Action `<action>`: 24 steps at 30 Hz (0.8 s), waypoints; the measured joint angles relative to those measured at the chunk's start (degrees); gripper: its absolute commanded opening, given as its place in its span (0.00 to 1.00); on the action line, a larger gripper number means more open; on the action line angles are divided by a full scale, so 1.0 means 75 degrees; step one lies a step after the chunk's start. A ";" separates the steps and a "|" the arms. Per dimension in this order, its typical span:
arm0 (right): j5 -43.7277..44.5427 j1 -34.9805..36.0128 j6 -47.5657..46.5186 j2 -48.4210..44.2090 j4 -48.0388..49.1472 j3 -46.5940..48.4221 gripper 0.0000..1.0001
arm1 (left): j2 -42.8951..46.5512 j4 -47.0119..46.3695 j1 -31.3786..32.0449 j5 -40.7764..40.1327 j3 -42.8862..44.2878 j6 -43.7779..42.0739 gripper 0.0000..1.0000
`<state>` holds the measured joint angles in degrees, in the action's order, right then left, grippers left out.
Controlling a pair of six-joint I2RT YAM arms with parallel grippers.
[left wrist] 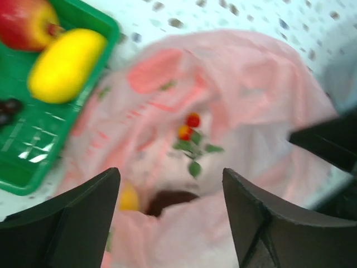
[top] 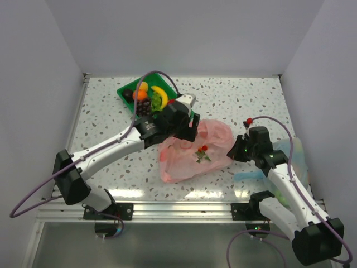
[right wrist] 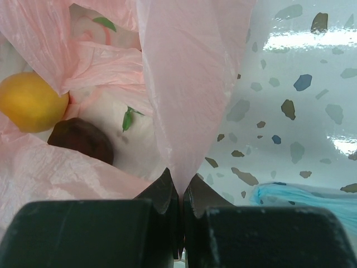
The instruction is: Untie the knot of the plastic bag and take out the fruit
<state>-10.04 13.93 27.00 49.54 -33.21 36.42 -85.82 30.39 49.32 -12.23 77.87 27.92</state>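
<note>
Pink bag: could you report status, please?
Left gripper open above pink bag mouth. Right gripper shut on its edge. Yellow fruit, dark fruit inside. Mouth unobstructed.

Your light is bright and even, from overhead, with only soft shadows. Glare streaks the table (right wrist: 301, 39) beyond and right of your right gripper (right wrist: 183, 177). Your left wrist view is blurred: the plastic bag (left wrist: 251, 100) ahead of the left gripper (left wrist: 170, 173) smears, while the right wrist view is sharp.

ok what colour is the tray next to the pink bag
The tray is green, best seen in the left wrist view.
</note>
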 measured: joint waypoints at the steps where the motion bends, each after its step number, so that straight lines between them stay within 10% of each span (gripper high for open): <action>1: 0.0000 0.0000 0.0000 0.0000 0.0006 -0.0009 0.02 | -0.0032 0.0201 0.0318 0.0050 0.0137 0.0102 0.71; 10: -0.0003 0.0003 0.0000 -0.0073 0.0038 -0.0114 0.03 | -0.0595 0.0764 0.1343 0.0638 -0.0402 0.1000 0.44; 24: -0.0262 0.0029 0.0198 -0.0009 0.0236 -0.0411 0.03 | -0.0484 0.0813 0.1463 0.1265 -0.3200 0.1600 0.40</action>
<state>-12.01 14.15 28.49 49.47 -31.44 33.34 -89.45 36.49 60.29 -2.74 53.87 39.92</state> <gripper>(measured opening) 0.026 0.401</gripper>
